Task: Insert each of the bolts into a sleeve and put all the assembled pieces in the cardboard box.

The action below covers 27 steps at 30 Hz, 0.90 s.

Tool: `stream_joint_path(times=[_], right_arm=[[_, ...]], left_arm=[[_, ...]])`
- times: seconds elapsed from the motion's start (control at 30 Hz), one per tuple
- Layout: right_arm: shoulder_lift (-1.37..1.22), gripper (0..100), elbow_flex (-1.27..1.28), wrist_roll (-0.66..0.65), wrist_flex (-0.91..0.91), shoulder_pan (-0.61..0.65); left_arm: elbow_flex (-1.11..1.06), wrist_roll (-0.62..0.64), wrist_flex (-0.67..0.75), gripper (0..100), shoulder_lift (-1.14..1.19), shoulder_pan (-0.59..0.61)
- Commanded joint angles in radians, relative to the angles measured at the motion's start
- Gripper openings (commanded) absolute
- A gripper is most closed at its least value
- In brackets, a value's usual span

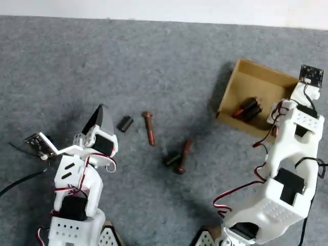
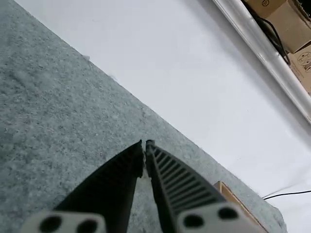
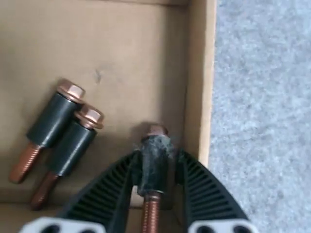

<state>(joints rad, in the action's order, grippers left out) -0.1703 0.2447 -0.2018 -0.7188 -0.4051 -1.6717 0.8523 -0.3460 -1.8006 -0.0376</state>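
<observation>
- Inside the cardboard box (image 3: pixel 198 73), sitting at about 2 o'clock on the grey mat (image 1: pixel 61 61) in the high view, two finished pieces (image 3: pixel 73 145) are lying side by side, each a copper bolt pushed through a dark sleeve.
- Beside them a third piece (image 3: pixel 154 162), its bolt already seated in its sleeve, is being carried by the right pincer (image 3: pixel 155 158); the jaws are clamping the sleeve from both sides just inside the box wall; whether the piece is touching the box floor cannot be told.
- Out on the mat, two bolts and two sleeves are waiting unjoined; a loose sleeve (image 1: pixel 124 123) and a loose bolt (image 1: pixel 148 128) are lying near each other just toward 9 o'clock of centre; a second bolt (image 1: pixel 183 155) and a second sleeve (image 1: pixel 171 159) are lying against each other toward 6 o'clock of centre.
- By that count the job is looking a little past halfway; three of five pairs are joined, two are boxed, and the third is looking ready for release.
- From 5 o'clock the right arm (image 1: pixel 287 169) is stretching up the table, its wrist bending down over the box's near side.
- At 8 o'clock the left arm (image 1: pixel 82 179) is standing upright; the left pincer (image 2: pixel 145 145) is pinched closed on nothing, its tips pointing toward 12 o'clock, just at 9 o'clock of the loose sleeve.
</observation>
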Motion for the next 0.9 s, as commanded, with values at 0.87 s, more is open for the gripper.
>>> stream_joint_path(times=[0.87], right_arm=[[0.008, 0.5, -0.048, -0.003, -0.156, 0.07]], left_arm=[[-0.024, -0.009, -0.02, 3, -0.015, 0.016]])
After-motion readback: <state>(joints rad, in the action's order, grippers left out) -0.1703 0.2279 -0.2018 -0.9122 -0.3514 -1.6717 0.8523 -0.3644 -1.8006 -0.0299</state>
